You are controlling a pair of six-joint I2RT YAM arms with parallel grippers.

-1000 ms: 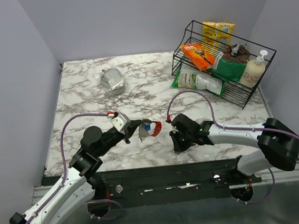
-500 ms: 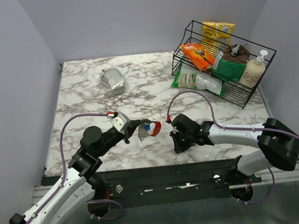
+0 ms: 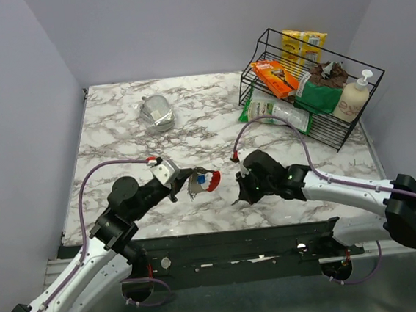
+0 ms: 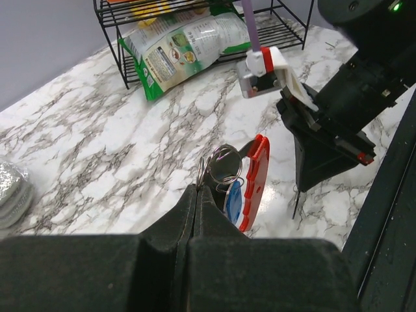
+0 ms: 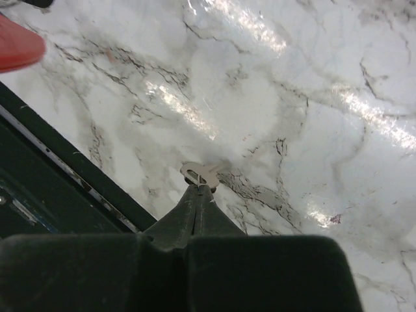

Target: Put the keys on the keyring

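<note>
My left gripper (image 3: 191, 185) is shut on the keyring (image 3: 203, 180) and holds it above the marble table. In the left wrist view the fingertips (image 4: 198, 190) pinch the silver ring (image 4: 221, 166). The red tag (image 4: 255, 175) and the blue tag (image 4: 234, 198) hang beside it. My right gripper (image 3: 241, 197) is just right of the keyring. In the right wrist view it (image 5: 198, 188) is shut on the head of a small pale key (image 5: 200, 174). That key shows as a thin dark sliver (image 4: 296, 203) in the left wrist view. The second key is out of view.
A black wire basket (image 3: 367, 122) with groceries and a soap bottle stands at the back right, with a green bag (image 3: 274, 113) leaning against it. A foil-wrapped lump (image 3: 157, 113) lies at the back left. The table's dark front edge (image 5: 58, 175) is close below the right gripper.
My right arm has lifted off the table and swung its gripper up and towards the keyring, with the key in it. The left gripper with the keyring has shifted only slightly.
</note>
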